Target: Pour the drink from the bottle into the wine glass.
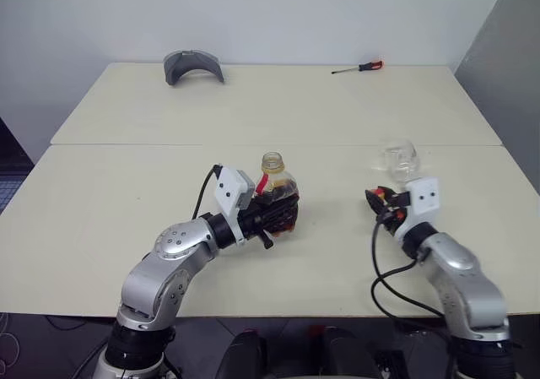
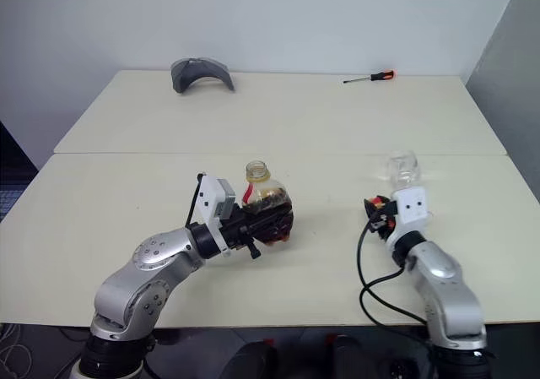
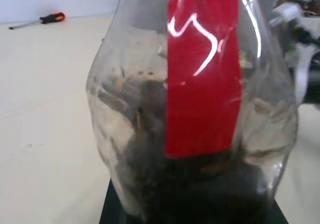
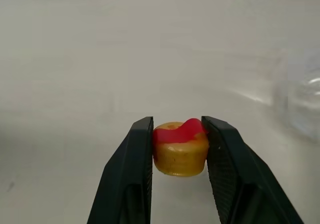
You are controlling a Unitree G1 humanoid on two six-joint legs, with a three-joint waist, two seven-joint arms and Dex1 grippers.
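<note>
My jaws are both clenched: the left gripper (image 1: pixel 274 214) grasps the bottle (image 1: pixel 277 195), the right gripper (image 4: pixel 180 149) pinches the yellow cap (image 4: pixel 180 151) with its red tape.

I hold the bottle upright and open just above the table (image 1: pixel 126 185), the dark drink (image 3: pixel 200 194) sitting low in its body behind the red label strip (image 3: pixel 202 84). The wine glass (image 1: pixel 399 161) stands just beyond my right gripper, well apart from the bottle. I judge the uncapping done and the pour not yet begun. Next I should put the cap down clear of the glass, carry the bottle's mouth over the bowl, and tip slowly so the glass is not knocked.
</note>
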